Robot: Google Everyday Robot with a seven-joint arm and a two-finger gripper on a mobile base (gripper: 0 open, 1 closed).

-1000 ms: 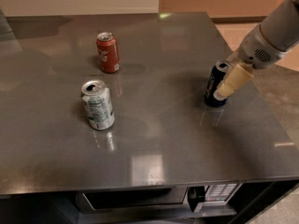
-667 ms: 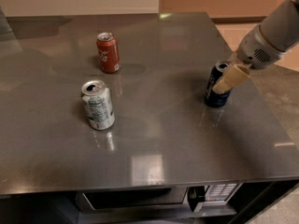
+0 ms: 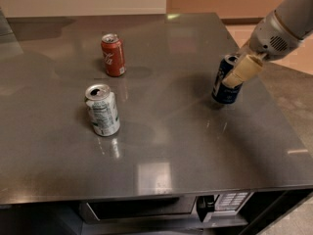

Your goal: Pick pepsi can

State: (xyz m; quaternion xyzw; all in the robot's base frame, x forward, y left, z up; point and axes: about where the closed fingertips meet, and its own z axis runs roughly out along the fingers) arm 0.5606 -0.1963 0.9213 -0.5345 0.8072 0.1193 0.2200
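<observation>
**Currently: gripper at the pepsi can, hold unconfirmed**

1. Task item. The pepsi can is on the right-hand part of the grey table, roughly level with the middle of its right edge. It is dark blue with a silver top. It looks to lean slightly, top towards the right. Its base is at or very near the tabletop, but I cannot tell whether it is resting there or just clear.

2. Gripper. My gripper is at the upper right side of that can. Its pale beige tip lies across the can's top and shoulder, slanting down to the left. The far side of the can is hidden from view. I cannot tell whether the gripper is closed on the can or only lying against it.

3. Arm. My grey arm comes in from the top right corner, over the right edge of the table, and slopes down to the gripper.

4. Other items. A red can stands upright at the rear left, well apart from the pepsi can. A white can with a greenish label stands upright nearer the front, on the left, its opened top showing. The two are near each other and not touching.

5. Below the front edge, an appliance with a button panel is partly visible.
</observation>
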